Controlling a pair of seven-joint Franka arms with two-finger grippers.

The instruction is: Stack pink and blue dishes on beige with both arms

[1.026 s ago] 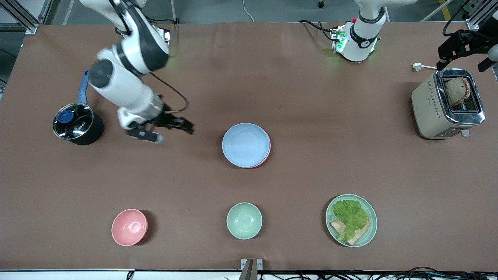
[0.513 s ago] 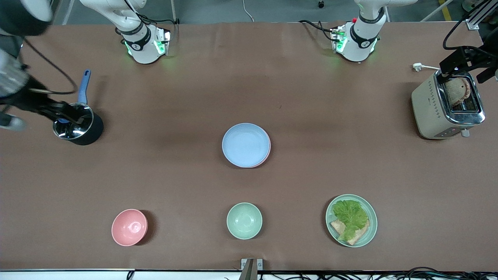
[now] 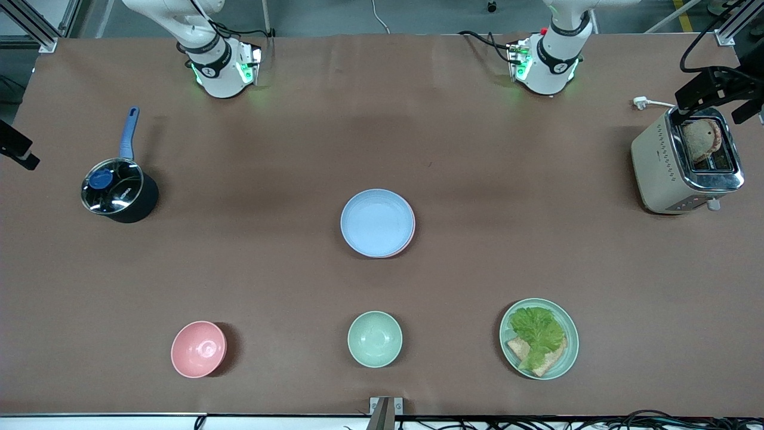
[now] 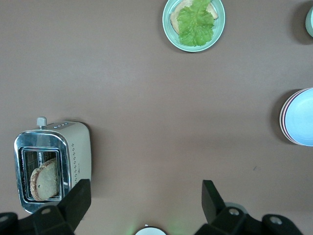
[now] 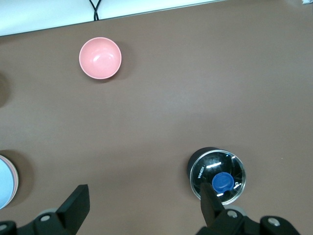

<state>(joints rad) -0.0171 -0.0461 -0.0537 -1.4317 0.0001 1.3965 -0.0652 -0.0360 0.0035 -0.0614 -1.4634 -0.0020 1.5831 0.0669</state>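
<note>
Meanwhile, the right hand [image 5: 142, 210] had swung away from the blue dish [image 3: 377, 222], spread empty above the table [image 3: 382, 119]; left hand [image 4: 144, 205] waited spread over the toaster [image 3: 686, 158]; stacking looked finished.

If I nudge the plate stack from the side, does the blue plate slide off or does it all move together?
Probably together: the blue plate sits nested on the pink plate, whose rim peeks out at one edge, so it is slightly off-centre. The plates look matte and stiff, so slipping seems unlikely. A push high on the low rim may shift the top plate first.
</note>
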